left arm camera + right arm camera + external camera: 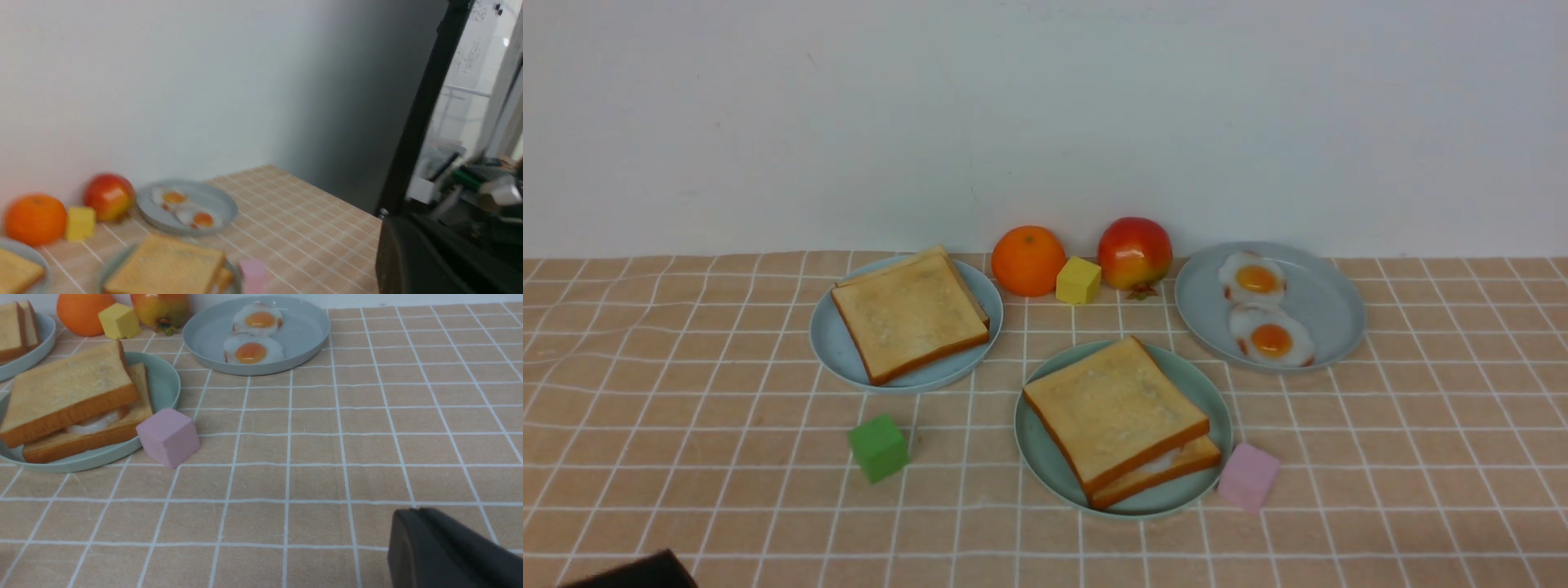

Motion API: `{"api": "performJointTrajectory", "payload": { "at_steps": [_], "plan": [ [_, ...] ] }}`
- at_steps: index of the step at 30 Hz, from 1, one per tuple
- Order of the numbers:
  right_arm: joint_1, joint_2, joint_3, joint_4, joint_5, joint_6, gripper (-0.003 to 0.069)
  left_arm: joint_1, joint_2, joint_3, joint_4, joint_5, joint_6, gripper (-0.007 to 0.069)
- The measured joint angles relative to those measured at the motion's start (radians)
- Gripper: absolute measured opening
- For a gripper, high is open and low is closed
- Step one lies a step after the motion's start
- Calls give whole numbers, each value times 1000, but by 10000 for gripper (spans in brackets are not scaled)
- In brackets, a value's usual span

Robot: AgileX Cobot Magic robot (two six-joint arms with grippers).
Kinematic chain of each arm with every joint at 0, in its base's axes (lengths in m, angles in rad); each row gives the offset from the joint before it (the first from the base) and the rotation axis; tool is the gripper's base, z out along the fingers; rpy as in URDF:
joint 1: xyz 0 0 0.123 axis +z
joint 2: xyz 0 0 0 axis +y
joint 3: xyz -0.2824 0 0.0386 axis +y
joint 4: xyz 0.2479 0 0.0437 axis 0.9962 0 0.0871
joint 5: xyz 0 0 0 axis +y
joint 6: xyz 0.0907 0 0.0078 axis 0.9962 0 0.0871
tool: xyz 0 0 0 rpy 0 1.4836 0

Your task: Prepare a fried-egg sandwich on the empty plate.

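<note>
With both our hands pressed together, empty and drawn back, we judge the job done: the fried-egg sandwich (1123, 422), egg white showing between its two toast slices, sits on the mint-green plate (1045, 461) mid-tabletop (1421, 457).

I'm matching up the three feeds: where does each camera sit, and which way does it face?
Front: between the arms, looking forward over the sandwich; a dark arm part shows low on the left.
Left wrist: raised, aimed across the table toward the egg plate; dark gripper body shows.
Right wrist: low over the cloth, facing the pink cube; dark gripper body shows.
All share the sandwich and egg plate.
</note>
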Motion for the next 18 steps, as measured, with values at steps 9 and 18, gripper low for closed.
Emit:
{"api": "performJointTrajectory", "payload": {
  "at_steps": [9,18],
  "plan": [
    [0,0,0,0,1,0,8,526,-38,180,60,-92,-12,-13],
    [0,-1,0,2,2,0,18,818,-158,248,88,400,-112,-13]
  ]
}}
